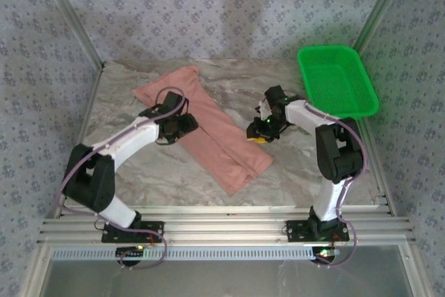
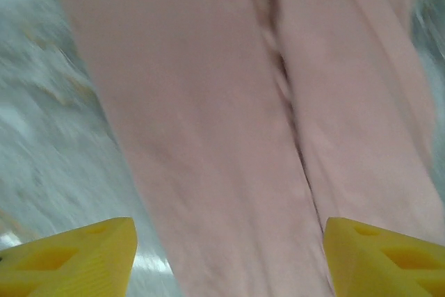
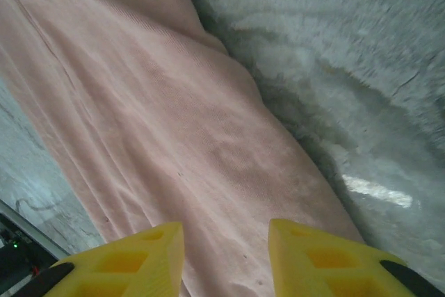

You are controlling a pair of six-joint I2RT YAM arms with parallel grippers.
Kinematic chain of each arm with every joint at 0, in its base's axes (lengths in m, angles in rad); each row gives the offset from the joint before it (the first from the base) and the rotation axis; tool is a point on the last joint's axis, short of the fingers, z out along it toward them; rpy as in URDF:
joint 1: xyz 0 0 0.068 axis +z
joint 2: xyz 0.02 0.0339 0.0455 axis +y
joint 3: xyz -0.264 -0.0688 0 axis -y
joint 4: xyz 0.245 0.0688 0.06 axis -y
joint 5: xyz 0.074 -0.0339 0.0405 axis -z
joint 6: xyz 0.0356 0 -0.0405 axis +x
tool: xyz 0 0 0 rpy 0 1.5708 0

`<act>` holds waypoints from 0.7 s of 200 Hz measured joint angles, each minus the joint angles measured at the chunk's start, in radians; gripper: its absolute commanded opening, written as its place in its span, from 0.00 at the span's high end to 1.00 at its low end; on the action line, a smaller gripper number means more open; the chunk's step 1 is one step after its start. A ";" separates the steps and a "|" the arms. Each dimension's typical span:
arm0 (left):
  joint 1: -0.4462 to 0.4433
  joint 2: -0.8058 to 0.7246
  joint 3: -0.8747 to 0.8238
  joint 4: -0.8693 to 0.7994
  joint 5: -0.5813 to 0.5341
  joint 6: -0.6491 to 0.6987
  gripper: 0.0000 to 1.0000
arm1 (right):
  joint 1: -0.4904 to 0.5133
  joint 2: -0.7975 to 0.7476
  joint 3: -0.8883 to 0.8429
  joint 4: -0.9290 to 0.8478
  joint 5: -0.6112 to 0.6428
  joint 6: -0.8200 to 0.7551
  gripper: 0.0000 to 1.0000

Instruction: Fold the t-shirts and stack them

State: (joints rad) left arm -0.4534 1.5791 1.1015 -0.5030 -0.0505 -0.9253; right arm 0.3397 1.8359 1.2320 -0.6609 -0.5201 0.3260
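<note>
The salmon-pink cloth t-shirt (image 1: pixel 219 137) lies on the grey marbled table (image 1: pixel 299 172) as 1 long folded strip; crosswise folds and stacking likely remain; left gripper (image 2: pixel 229 259) spread wide, right gripper (image 3: pixel 226 255) parted, both over it.

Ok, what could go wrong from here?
The open left claw hovers over a layered seam in the folded salmon-pink cloth t-shirt; pinching one layer could undo the fold. The open right claw sits at the shirt's edge beside the grey marble table; it may miss the cloth.

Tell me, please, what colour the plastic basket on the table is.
The basket is bright green, seen best in the top external view.
</note>
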 measured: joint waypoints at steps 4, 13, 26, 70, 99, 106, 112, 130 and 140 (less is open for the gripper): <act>0.020 0.026 0.028 -0.004 -0.006 0.004 0.27 | 0.004 0.001 -0.012 0.010 0.000 0.004 0.62; 0.058 0.076 0.088 -0.002 -0.017 0.013 0.27 | 0.013 0.001 -0.042 0.031 0.002 0.012 0.62; 0.108 0.150 0.182 0.005 -0.026 0.029 0.27 | 0.024 0.003 -0.082 0.045 0.008 0.026 0.63; 0.209 0.470 0.560 -0.013 -0.029 0.096 0.27 | 0.043 -0.018 -0.172 0.119 0.016 0.085 0.64; 0.217 0.728 0.854 -0.110 -0.029 0.137 0.27 | 0.076 -0.048 -0.214 0.170 0.038 0.143 0.67; 0.217 0.780 0.916 -0.136 -0.029 0.144 0.27 | 0.087 -0.052 -0.220 0.177 0.042 0.157 0.68; 0.217 0.834 0.980 -0.165 -0.029 0.151 0.27 | 0.099 -0.056 -0.226 0.183 0.046 0.171 0.68; 0.217 0.951 1.165 -0.254 -0.043 0.171 0.27 | 0.140 -0.072 -0.245 0.204 0.057 0.217 0.68; 0.216 1.007 1.287 -0.305 -0.036 0.181 0.27 | 0.166 -0.086 -0.264 0.220 0.064 0.249 0.68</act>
State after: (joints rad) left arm -0.2375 2.5866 2.3886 -0.8078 -0.0864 -0.7441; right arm 0.5056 1.7500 0.9680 -0.4412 -0.4564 0.5751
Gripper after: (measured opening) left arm 0.728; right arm 0.321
